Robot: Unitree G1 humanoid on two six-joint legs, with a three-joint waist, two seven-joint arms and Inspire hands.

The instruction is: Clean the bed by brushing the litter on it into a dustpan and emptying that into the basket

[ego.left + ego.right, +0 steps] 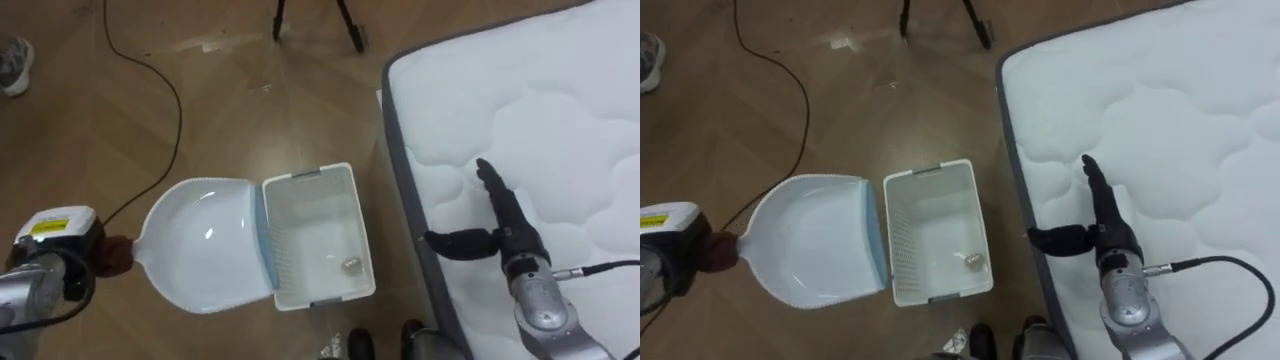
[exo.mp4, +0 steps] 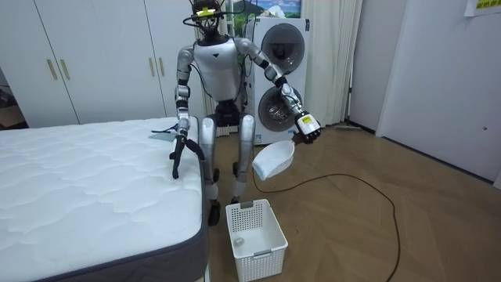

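A bedroom with a wooden floor (image 2: 407, 219), white wardrobes (image 2: 94, 55) and a stacked washing machine (image 2: 280, 78) behind the robot. The robot stands upright at the corner of a bed (image 1: 560, 120) with a bare white quilted mattress. On the floor just beside the bed sits a white slatted basket (image 1: 362, 228), with one small pale object (image 1: 350, 264) lying in its bottom. The left robot hand (image 1: 78, 262) is closed round the handle of a white dustpan (image 1: 200, 245). It holds the dustpan in the air, with the front lip over the basket's left rim. The right robot hand (image 1: 512, 232) is over the mattress near its edge, fingers straight, thumb spread wide, holding nothing.
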